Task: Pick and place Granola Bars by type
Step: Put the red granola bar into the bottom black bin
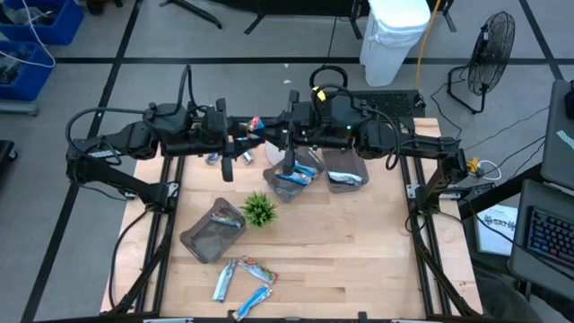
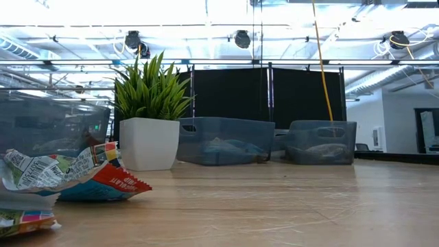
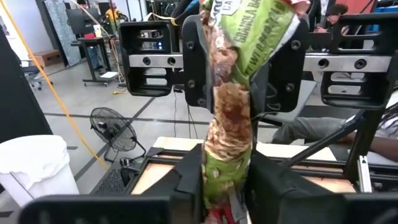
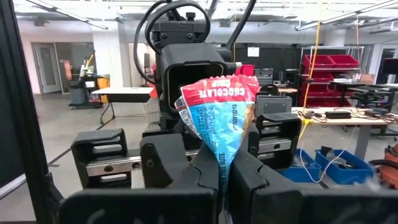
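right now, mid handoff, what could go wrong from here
1. The left gripper and the right gripper both appear to pinch the same granola bar. If either arm pulls away before the other releases, the wrapper could tear or slip.
2. The bar is held high above the back of the table. If dropped, it could fall into the wrong grey tray or miss both.

There are three grey trays: one (image 1: 213,231) at the front left, one (image 1: 293,182) in the middle and one (image 1: 344,170) just beside it on the right. There is one green plant (image 1: 259,209). I count three granola bars (image 1: 243,278) lying loose at the front edge; the packets inside the trays I cannot count. One bar (image 1: 256,125) hangs between the arms.
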{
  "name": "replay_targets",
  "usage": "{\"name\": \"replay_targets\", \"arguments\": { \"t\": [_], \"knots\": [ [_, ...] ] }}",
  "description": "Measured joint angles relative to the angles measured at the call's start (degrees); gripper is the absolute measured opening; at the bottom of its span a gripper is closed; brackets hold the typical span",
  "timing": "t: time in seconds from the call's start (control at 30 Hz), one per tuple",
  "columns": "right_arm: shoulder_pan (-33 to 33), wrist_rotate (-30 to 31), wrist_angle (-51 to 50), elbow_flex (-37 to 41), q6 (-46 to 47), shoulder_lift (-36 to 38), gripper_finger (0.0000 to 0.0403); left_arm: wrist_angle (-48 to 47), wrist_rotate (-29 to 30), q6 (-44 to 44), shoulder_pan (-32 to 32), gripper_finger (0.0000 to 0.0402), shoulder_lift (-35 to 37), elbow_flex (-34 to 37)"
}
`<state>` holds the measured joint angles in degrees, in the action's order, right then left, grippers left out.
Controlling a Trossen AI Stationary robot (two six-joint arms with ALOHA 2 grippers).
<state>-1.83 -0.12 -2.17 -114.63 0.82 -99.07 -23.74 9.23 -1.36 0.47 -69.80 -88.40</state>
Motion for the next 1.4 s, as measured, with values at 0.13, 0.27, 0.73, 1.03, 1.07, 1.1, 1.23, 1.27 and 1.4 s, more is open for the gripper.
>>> {"name": "replay_targets", "arguments": {
  "t": [0.13, 0.27, 0.73, 1.03, 1.07, 1.1, 1.23, 1.27, 1.4],
  "knots": [
    [0.0, -0.1, 0.0, 0.0, -0.2, 0.0, 0.0000, 0.0, -0.2, -0.4, 0.0, 0.0056, 0.0, 0.0],
    [0.0, -0.2, 0.0, 0.0, -0.3, 0.0, 0.0000, -0.1, -0.2, -1.5, 0.0, 0.0034, 0.0, 0.0],
    [0.1, 3.0, -1.6, 0.1, -6.9, 2.3, 0.0151, -1.5, 0.2, -1.6, 0.0, 0.0023, 0.9, 0.0],
    [0.4, 3.4, -10.0, 0.0, -6.7, 9.0, 0.0248, -6.7, 1.9, -1.1, -0.3, 0.0022, 4.8, 0.0],
    [0.5, 4.1, -11.9, 0.0, -6.6, 9.7, 0.0254, -8.0, 1.9, -1.1, -0.5, 0.0020, 5.3, 0.0],
    [0.6, 4.6, -13.2, 0.0, -6.4, 10.3, 0.0258, -9.1, 1.8, -1.5, -0.6, 0.0020, 5.8, 0.0],
    [0.8, 4.8, -18.7, 0.0, -6.3, 12.7, 0.0270, -14.7, 1.3, -3.6, -1.2, 0.0020, 7.9, 0.0],
    [0.8, 4.8, -19.9, 0.0, -6.3, 13.1, 0.0271, -16.5, 1.3, -4.0, -1.4, 0.0020, 8.4, 0.0],
    [0.8, 4.8, -24.7, 0.0, -5.9, 14.5, 0.0268, -25.6, 1.2, -4.3, -1.5, 0.0019, 9.5, 0.0]
  ]
}}
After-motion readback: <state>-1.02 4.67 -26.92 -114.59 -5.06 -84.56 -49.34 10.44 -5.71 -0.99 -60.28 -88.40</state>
